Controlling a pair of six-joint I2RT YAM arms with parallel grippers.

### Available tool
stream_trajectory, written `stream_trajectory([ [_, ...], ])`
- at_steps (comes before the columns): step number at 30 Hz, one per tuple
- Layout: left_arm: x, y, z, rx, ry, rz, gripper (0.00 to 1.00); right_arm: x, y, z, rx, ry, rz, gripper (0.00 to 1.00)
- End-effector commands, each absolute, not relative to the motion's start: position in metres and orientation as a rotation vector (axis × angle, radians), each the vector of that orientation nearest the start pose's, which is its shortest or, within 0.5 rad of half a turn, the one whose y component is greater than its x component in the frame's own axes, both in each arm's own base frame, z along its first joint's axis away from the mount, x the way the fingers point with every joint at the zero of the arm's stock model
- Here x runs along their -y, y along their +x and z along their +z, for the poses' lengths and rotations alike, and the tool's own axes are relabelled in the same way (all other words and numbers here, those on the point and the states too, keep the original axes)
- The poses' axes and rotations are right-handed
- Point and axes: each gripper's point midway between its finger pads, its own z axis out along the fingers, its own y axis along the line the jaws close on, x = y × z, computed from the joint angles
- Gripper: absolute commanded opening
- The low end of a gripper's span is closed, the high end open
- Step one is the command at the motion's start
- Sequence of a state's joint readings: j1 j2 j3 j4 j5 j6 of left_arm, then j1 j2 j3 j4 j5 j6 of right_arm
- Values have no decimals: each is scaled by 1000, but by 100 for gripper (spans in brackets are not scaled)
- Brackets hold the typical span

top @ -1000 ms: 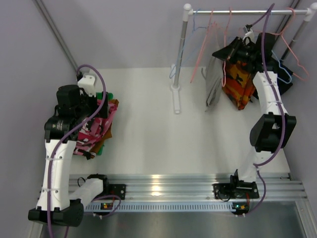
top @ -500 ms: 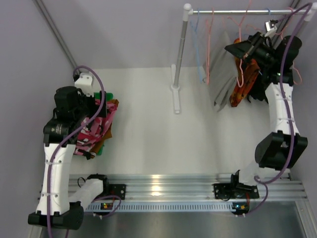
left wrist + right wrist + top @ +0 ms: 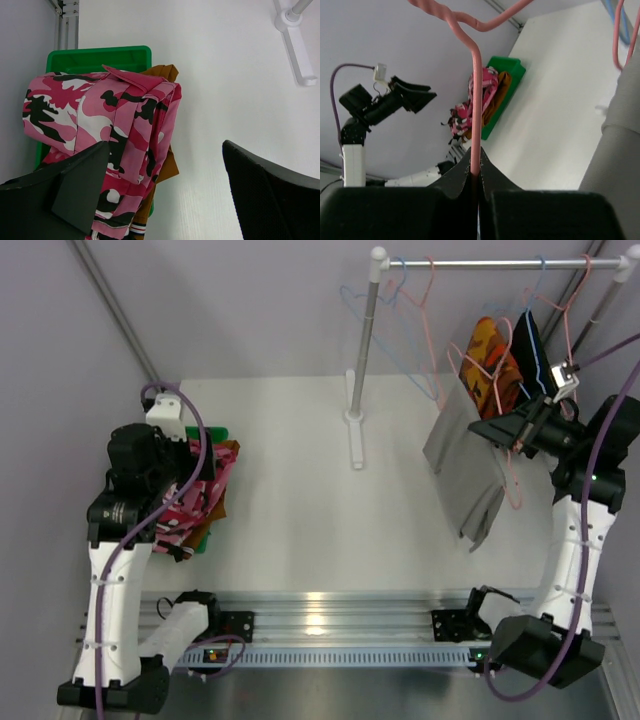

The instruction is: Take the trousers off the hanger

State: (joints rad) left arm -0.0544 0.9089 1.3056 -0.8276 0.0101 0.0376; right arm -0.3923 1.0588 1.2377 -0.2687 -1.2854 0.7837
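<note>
White table seen from above, two robot arms bolted at its near edge. On the right side, right gripper pinched tight on the thin wire of a pink hanger, lower in the overhead view than a clothes rail. Hanging from that hanger, light grey trousers – folded, drooping in a long panel over the right part of the table, just beside the gripper. From the right wrist camera: black fingers pressed together, pink wire rising straight up from between them, grey cloth filling the right edge. Farther back on the rail, an orange-patterned garment and a black garment, side by side. On the left side, left gripper spread wide and holding nothing, poised above a pile in a green bin by the table's left edge. Top of the pile: pink-red-white patterned trousers, bunched and folded. Beneath them, rust-brown trousers – poking out on the side toward the table's middle.
</note>
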Motion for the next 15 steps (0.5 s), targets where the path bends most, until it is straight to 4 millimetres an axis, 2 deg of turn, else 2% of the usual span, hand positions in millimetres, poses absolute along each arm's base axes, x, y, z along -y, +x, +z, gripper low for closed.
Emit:
stream_trajectory([
  [1,19,268,345,-1927,76,-54,99,-86,204,408,-1753,-213,1348,0],
  [2,19,264,347,-1916,74,-58,99,-89,188,408,-1740,-212,1371,0],
  [4,18,261,344,-1918,73,-56,99,-91,177,415,-1736,-215,1376,0],
  [5,18,257,347,-1903,71,-57,99,-99,164,425,-1722,-300,1293,0],
  [7,18,253,343,-1898,76,-56,99,-109,150,431,-1686,-385,1215,0],
  [8,17,249,345,-1884,78,-50,99,-117,139,438,-1622,-518,1107,0],
  [9,16,248,344,-1882,78,-46,99,-122,133,435,-1651,-457,1184,0],
  [11,16,245,344,-1878,78,-41,99,-131,121,446,-1600,-564,1124,0],
  [12,16,244,343,-1878,78,-41,99,-134,116,445,-1614,-536,1158,0],
  [15,17,245,341,-1882,80,-52,99,-139,108,453,-1578,-599,1107,0],
])
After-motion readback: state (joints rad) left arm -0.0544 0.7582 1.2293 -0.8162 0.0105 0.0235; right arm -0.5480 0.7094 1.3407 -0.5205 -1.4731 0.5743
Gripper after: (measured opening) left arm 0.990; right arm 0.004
